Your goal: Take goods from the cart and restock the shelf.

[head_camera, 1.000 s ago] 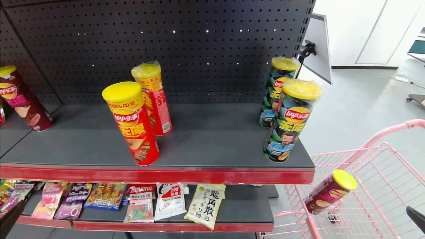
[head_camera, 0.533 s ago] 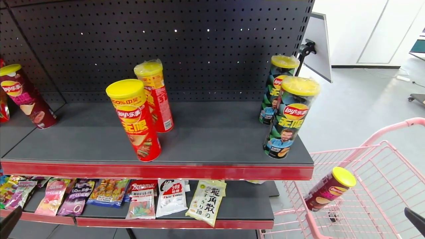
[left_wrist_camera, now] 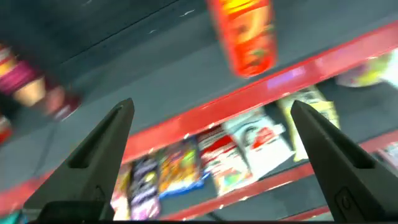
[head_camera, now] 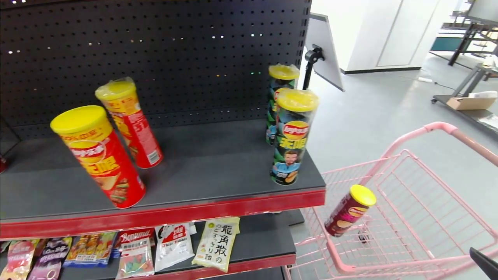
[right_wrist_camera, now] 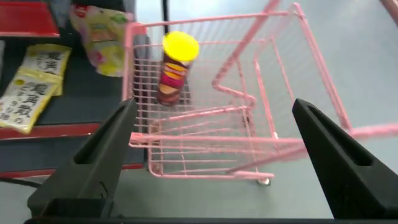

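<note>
A maroon chips can (head_camera: pixel 349 210) with a yellow lid leans inside the pink cart (head_camera: pixel 439 126) at the right. On the upper shelf (head_camera: pixel 202 171) stand two red cans (head_camera: pixel 102 157) and two green-black cans (head_camera: pixel 292 136). My right gripper (right_wrist_camera: pixel 211 155) hovers open above the cart (right_wrist_camera: pixel 186 137), with the maroon can (right_wrist_camera: pixel 175 68) beyond its fingers. One right fingertip (head_camera: pixel 482 261) shows at the head view's lower right corner. My left gripper (left_wrist_camera: pixel 211 162) is open and holds nothing, facing the shelf's red front edge (left_wrist_camera: pixel 273 78) below a red can (left_wrist_camera: pixel 245 34).
Snack bags (head_camera: pixel 171 245) lie on the lower shelf under the cans. A pegboard wall (head_camera: pixel 155 50) backs the shelf, with a tilted sign panel (head_camera: pixel 325 50) at its right end. Open grey floor lies beyond the cart. Another maroon can (left_wrist_camera: pixel 34 87) stands farther along the shelf.
The head camera has swung to the right, so the shelf has slid left in the picture and more of the cart and room shows. The cans have not moved.
</note>
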Controlling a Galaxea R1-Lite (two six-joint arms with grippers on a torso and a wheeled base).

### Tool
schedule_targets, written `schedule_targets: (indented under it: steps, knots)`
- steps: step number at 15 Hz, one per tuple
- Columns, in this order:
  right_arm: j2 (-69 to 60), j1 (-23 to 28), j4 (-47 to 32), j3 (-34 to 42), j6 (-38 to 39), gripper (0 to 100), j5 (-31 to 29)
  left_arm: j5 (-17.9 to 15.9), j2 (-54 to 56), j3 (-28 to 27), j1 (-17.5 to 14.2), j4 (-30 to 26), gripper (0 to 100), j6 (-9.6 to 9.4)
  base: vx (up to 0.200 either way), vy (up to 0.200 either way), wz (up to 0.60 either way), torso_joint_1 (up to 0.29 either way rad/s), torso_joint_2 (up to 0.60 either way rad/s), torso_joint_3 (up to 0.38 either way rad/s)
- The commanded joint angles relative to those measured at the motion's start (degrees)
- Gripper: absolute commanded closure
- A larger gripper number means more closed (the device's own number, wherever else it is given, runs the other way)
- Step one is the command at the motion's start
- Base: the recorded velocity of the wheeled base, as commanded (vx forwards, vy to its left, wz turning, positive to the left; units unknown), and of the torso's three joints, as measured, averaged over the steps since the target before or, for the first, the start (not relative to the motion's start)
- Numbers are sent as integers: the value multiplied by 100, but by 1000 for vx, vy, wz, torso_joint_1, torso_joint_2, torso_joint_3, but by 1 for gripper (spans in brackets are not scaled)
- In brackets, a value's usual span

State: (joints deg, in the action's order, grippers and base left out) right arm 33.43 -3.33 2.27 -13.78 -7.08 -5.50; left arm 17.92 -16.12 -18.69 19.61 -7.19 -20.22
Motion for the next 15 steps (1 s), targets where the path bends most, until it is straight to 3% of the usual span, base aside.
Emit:
schedule_targets:
  steps: [1,3,10,15]
  knots:
    - [85,-10,2,6,-4,0,5,1,372,6,7,-28,0,-8,0,0,-600,-2,-2,7]
    - [147,-10,28,6,-21,0,31,1,425,6,7,-37,0,-8,0,0,-600,0,2,5]
    - [305,25,19,15,-109,0,14,-8,469,6,7,-45,0,-69,0,0,0,0,0,0]
    - [287,25,11,112,-109,0,14,1,654,6,7,-72,0,-69,0,0,0,-127,310,181]
